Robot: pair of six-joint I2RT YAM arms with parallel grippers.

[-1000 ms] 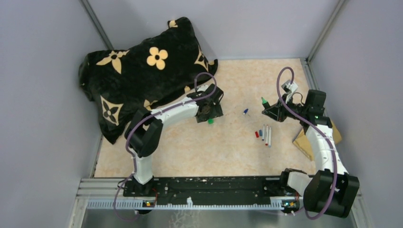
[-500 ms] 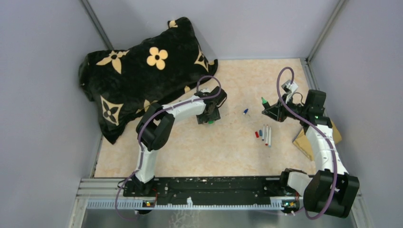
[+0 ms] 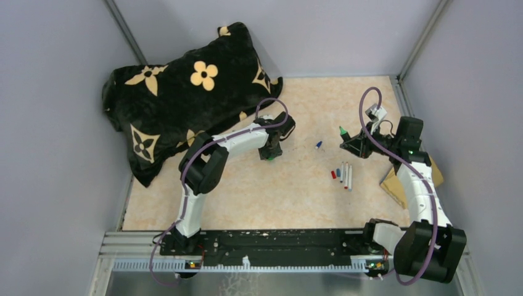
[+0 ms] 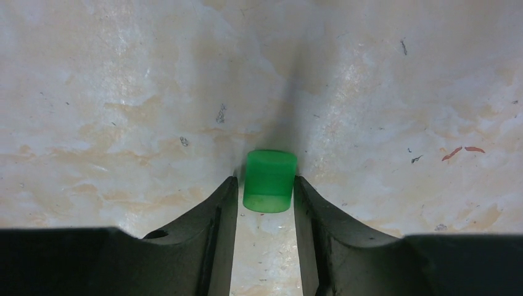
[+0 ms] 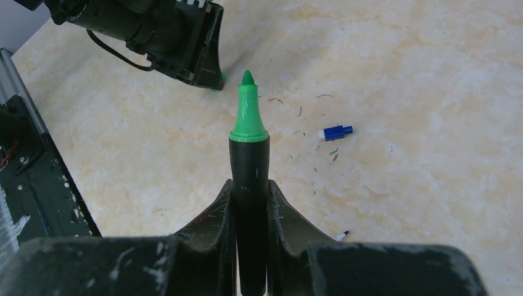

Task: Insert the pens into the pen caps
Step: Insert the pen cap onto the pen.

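Note:
A bright green pen cap (image 4: 269,180) lies on the marbled table between the fingertips of my left gripper (image 4: 265,180). The right finger touches it and a sliver of gap shows at the left finger, so the gripper is still open. From above, the green cap (image 3: 272,158) peeks out under my left gripper (image 3: 272,153). My right gripper (image 5: 250,185) is shut on a thick black pen (image 5: 249,166) with a bare green tip, held above the table at the right (image 3: 342,131). Several thin pens (image 3: 346,175) lie side by side beside a red cap (image 3: 333,174). A small blue cap (image 5: 335,132) lies alone.
A black cushion with tan flowers (image 3: 185,98) fills the back left, close behind the left arm. A tan cardboard box (image 3: 395,182) sits at the right wall under the right arm. Grey walls enclose the table on three sides.
My left gripper has come down over the green cap and its jaws have narrowed around it. The right arm and the black pen have not moved.

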